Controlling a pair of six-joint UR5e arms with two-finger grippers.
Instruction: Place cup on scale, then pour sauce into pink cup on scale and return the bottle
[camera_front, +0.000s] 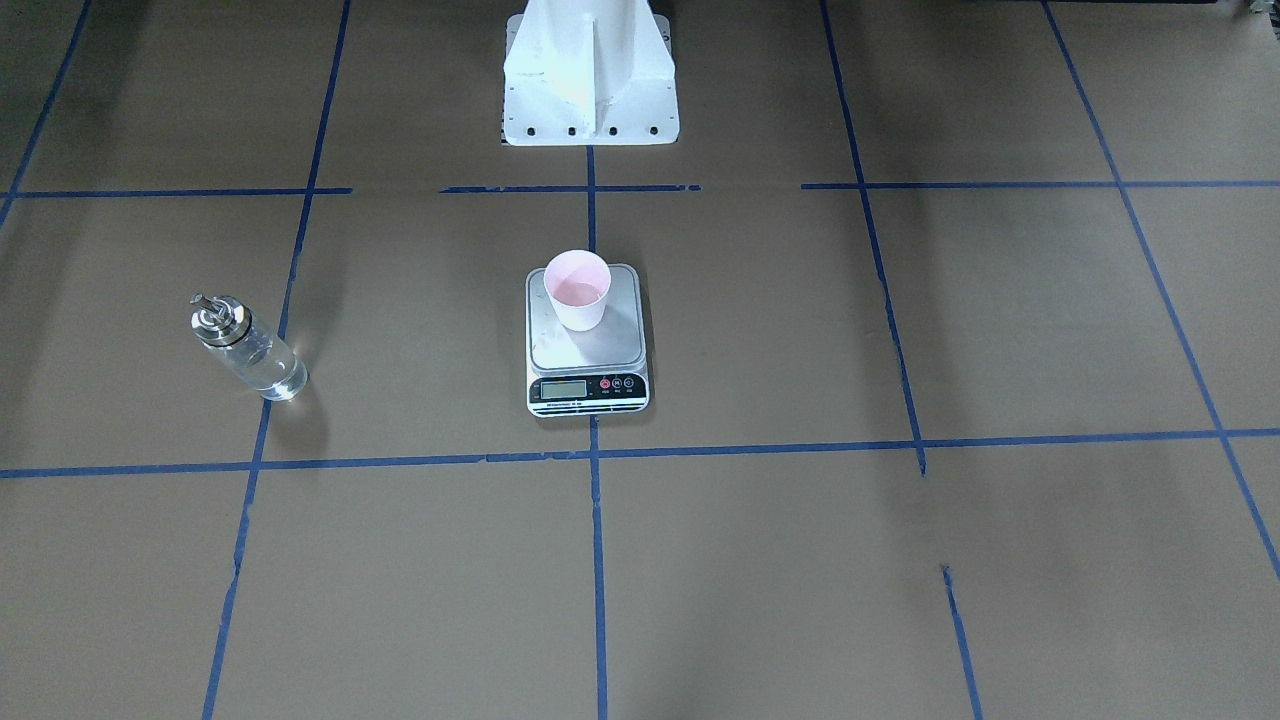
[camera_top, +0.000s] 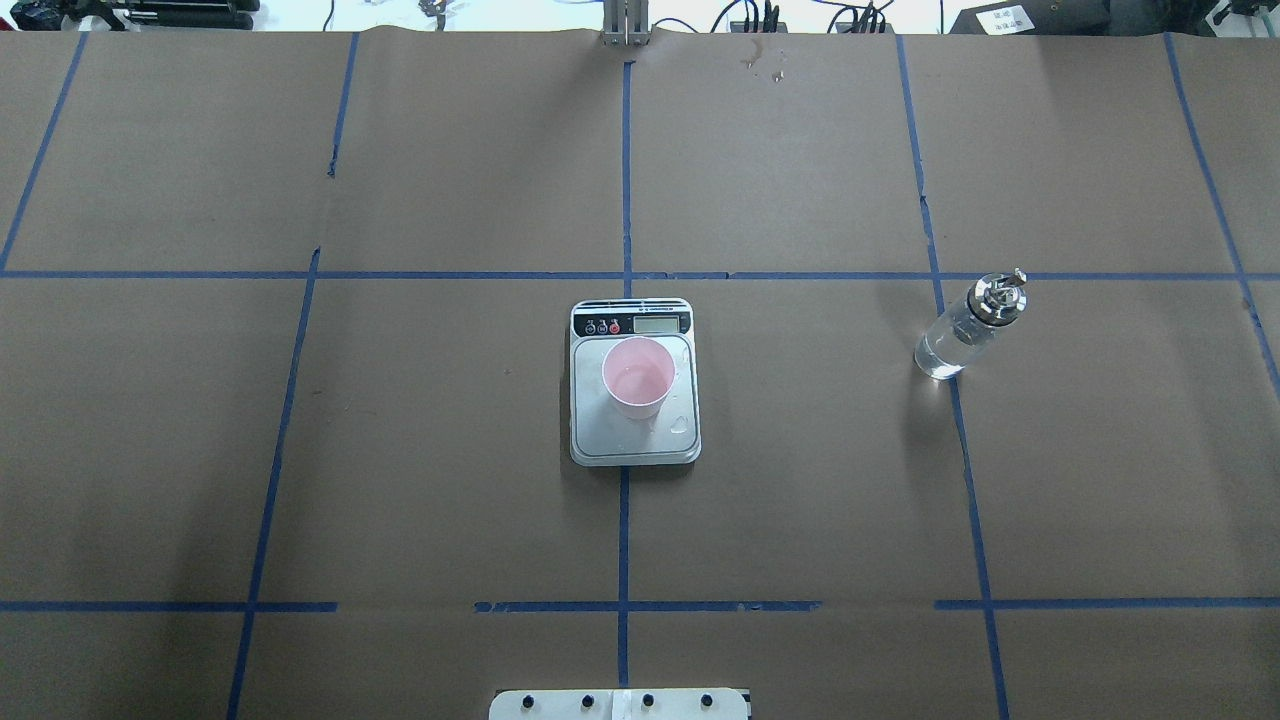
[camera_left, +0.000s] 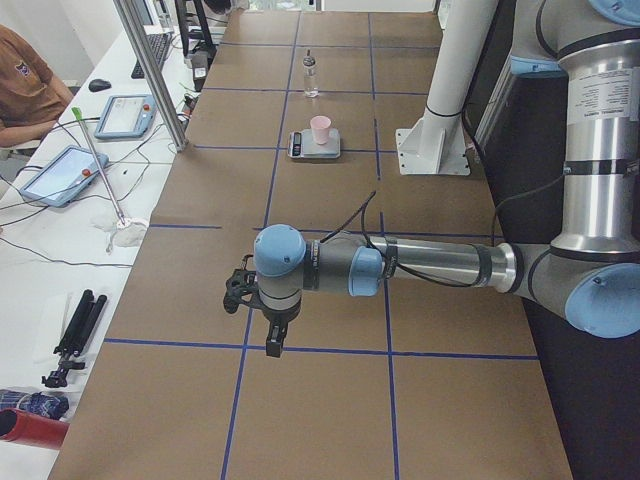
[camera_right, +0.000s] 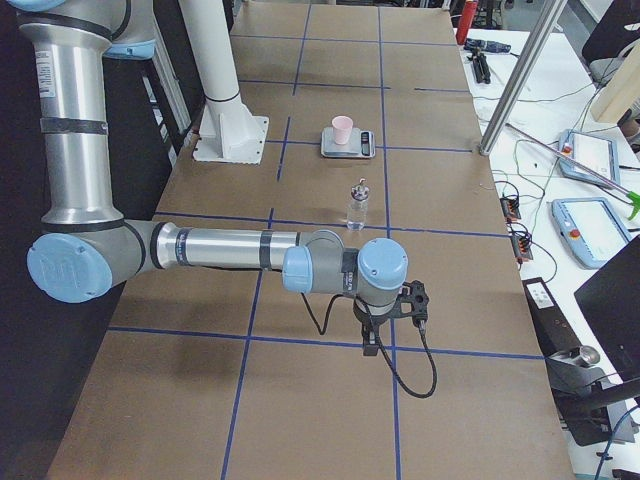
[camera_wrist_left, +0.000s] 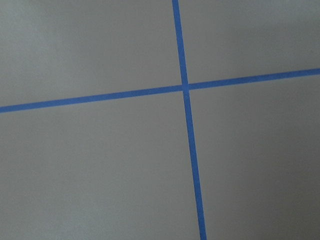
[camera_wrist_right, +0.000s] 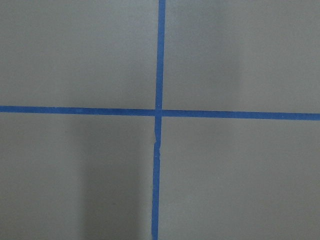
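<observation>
The pink cup (camera_top: 638, 377) stands upright on the steel platform of the scale (camera_top: 634, 450) at the table's middle, with liquid in it; it also shows in the front view (camera_front: 578, 290). The glass bottle (camera_top: 967, 327) with the clear sauce stands upright on the table, far to the scale's right and apart from it; it also shows in the front view (camera_front: 248, 347). My left gripper (camera_left: 272, 345) shows only in the left side view, far from the scale; I cannot tell if it is open. My right gripper (camera_right: 372, 343) shows only in the right side view, short of the bottle; I cannot tell if it is open.
Brown paper with blue tape lines covers the table (camera_top: 400, 450). The robot's white base (camera_front: 590, 75) stands behind the scale. Small drops lie on the scale's platform (camera_top: 682, 424). Tablets and cables lie on the side bench (camera_left: 70, 170). Both wrist views show only paper and tape crossings.
</observation>
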